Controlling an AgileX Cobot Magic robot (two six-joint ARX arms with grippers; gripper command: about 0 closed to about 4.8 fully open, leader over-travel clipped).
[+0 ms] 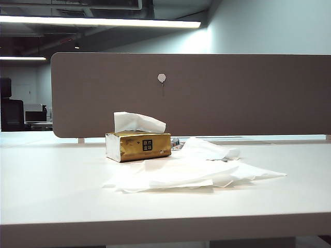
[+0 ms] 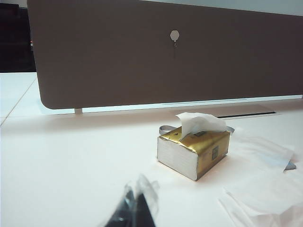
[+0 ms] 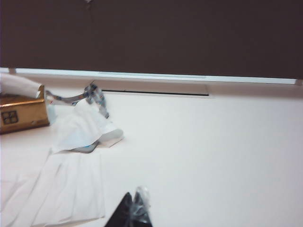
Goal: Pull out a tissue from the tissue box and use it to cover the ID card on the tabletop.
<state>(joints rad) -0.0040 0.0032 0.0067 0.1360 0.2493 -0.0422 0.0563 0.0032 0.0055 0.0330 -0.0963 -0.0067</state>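
The golden-brown tissue box [image 1: 137, 146] stands mid-table on the white tabletop [image 1: 51, 175], with white tissue [image 1: 137, 122] poking from its top. To its right a rumpled tissue [image 1: 207, 150] lies over the ID card. Only the card's bluish edge [image 3: 108, 136] and a grey corner [image 2: 290, 166] peek out. Neither arm shows in the exterior view. In the left wrist view my left gripper [image 2: 135, 198] is shut and empty, well short of the box [image 2: 196, 151]. Up above the tabletop, my right gripper [image 3: 135, 201] is shut and empty, off to the side of the rumpled tissue [image 3: 80, 125].
A larger flat pile of white tissues [image 1: 181, 178] spreads in front of the box and the card. A grey lanyard with a clip [image 3: 92, 93] trails behind the card. A brown partition [image 1: 207, 93] walls off the back of the table.
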